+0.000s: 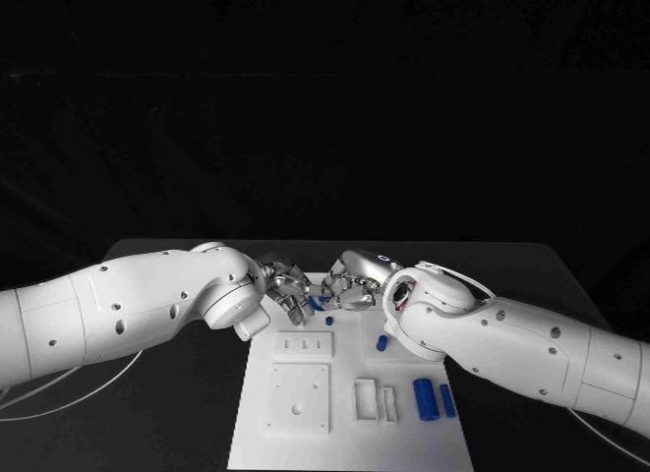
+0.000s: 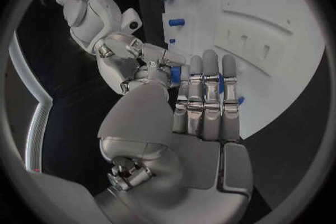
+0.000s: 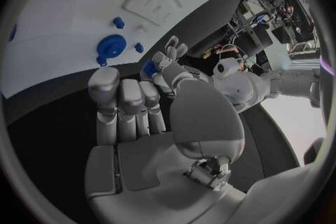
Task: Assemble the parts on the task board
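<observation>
**Small blue part between my two hands at the far end of the board**

My left hand (image 1: pixel 282 290) and right hand (image 1: pixel 356 285) meet fingertip to fingertip over the far end of the board (image 1: pixel 304 403). A small blue part (image 1: pixel 315 304) sits between them, just above the white plate.

From each wrist I see that hand's long fingers (image 2: pixel 206 95) bent at the joints and pressed side by side. The part shows right at the tips of the opposite hand. I cannot tell which hand actually pinches it, or whether both touch it.

Other blue pieces lie on the board. A gear (image 3: pixel 111 45) sits near the hands, and two pegs (image 1: pixel 426 398) lie side by side toward the near right corner, well apart from my hands.

I judge the part to be light, stiff plastic with a smooth skin. It should not bend or crush, but it could easily twist or squirt out of metal fingertips.

I would hold it by its sides between thumb and one fingertip. That grip should stay close to the middle, leaving the end that mates with the board free. A firm, modest squeeze ought to do, since too much pressure on so small a piece would likely flick it away.
</observation>
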